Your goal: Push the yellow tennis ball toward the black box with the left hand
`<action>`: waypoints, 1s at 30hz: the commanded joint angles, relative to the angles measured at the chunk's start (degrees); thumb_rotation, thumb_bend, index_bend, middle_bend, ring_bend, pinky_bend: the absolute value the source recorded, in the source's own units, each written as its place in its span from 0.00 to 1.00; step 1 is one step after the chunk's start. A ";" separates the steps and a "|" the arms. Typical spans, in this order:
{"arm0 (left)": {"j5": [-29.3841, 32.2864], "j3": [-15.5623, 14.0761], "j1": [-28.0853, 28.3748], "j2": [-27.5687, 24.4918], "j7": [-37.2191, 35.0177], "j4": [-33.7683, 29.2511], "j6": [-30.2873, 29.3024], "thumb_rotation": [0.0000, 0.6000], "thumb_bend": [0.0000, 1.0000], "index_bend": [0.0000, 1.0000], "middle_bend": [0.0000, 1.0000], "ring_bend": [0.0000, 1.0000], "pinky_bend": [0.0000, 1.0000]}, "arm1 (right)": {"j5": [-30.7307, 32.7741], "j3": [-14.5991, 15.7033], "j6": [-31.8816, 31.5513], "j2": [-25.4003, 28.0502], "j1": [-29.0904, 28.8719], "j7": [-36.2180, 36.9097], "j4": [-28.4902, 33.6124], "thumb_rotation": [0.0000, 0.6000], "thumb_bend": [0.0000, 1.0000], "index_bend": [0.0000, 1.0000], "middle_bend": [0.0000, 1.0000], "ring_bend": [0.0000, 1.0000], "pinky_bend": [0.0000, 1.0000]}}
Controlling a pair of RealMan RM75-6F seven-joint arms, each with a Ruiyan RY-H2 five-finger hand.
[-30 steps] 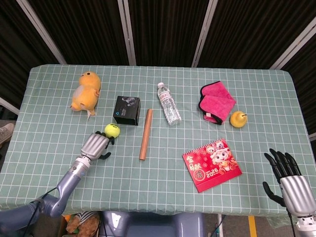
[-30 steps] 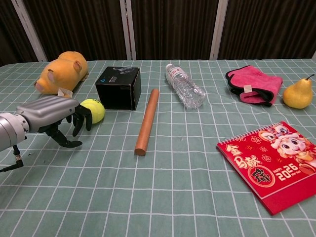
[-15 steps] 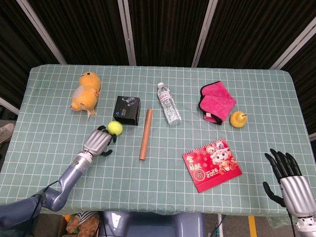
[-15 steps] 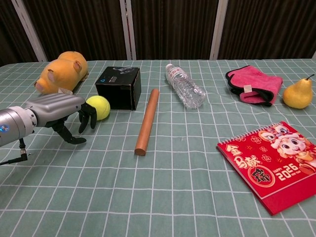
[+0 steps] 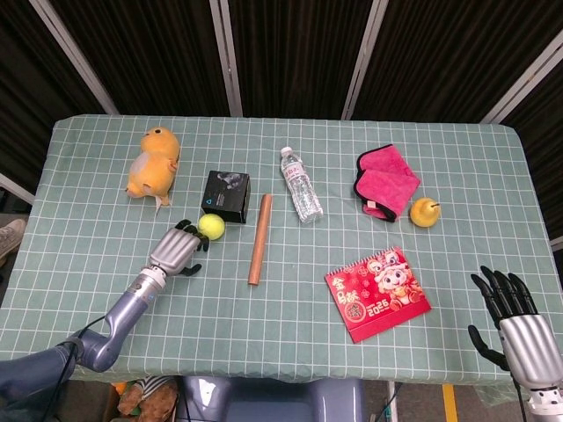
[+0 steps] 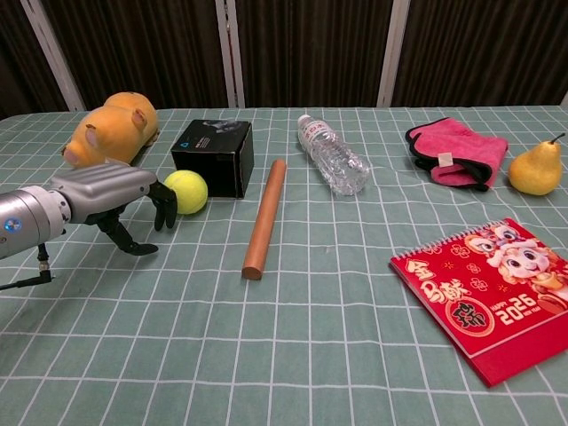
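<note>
The yellow tennis ball (image 5: 211,226) (image 6: 185,191) lies on the checked cloth right against the front of the black box (image 5: 226,196) (image 6: 213,157). My left hand (image 5: 173,251) (image 6: 111,197) is just beside the ball on its left side, its dark fingers spread and curved, the fingertips (image 6: 167,201) at the ball's left edge; it holds nothing. My right hand (image 5: 515,321) hovers at the table's near right corner with its fingers spread apart and empty; only the head view shows it.
A yellow plush duck (image 5: 151,165) (image 6: 108,128) lies left of the box. A wooden rod (image 5: 259,239) (image 6: 264,218) lies just right of the ball. Further right are a water bottle (image 5: 302,184), a pink cloth (image 5: 383,182), a pear (image 5: 425,212) and a red calendar (image 5: 376,293).
My left hand has pushed forward and to the right, rolling the tennis ball up against the black box. The right hand has not moved.
</note>
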State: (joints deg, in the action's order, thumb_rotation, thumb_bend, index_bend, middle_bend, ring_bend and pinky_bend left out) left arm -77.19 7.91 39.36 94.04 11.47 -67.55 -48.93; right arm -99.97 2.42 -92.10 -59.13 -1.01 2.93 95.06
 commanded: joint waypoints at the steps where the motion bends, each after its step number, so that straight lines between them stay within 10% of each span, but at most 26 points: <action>1: -0.19 -0.25 0.13 0.23 0.28 0.33 -0.35 1.00 0.24 0.42 0.42 0.21 0.13 | -0.01 0.03 0.08 -0.02 0.00 -0.11 -0.01 1.00 0.44 0.00 0.00 0.00 0.00; 12: 0.68 0.01 1.25 1.50 1.31 2.02 -0.41 1.00 0.24 0.25 0.14 0.00 0.01 | -1.43 0.83 -0.24 0.39 0.20 0.75 0.02 1.00 0.44 0.00 0.00 0.00 0.00; 30: 3.10 1.01 3.22 5.46 4.61 6.44 -0.37 1.00 0.24 0.09 0.00 0.00 0.00 | -6.93 2.41 -4.94 1.33 1.64 3.02 -0.62 1.00 0.44 0.00 0.00 0.00 0.00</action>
State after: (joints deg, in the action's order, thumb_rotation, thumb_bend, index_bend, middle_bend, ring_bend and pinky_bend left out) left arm -74.57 8.72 42.42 99.03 15.39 -61.50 -49.19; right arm -106.68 4.69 -96.89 -57.84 0.56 5.88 94.55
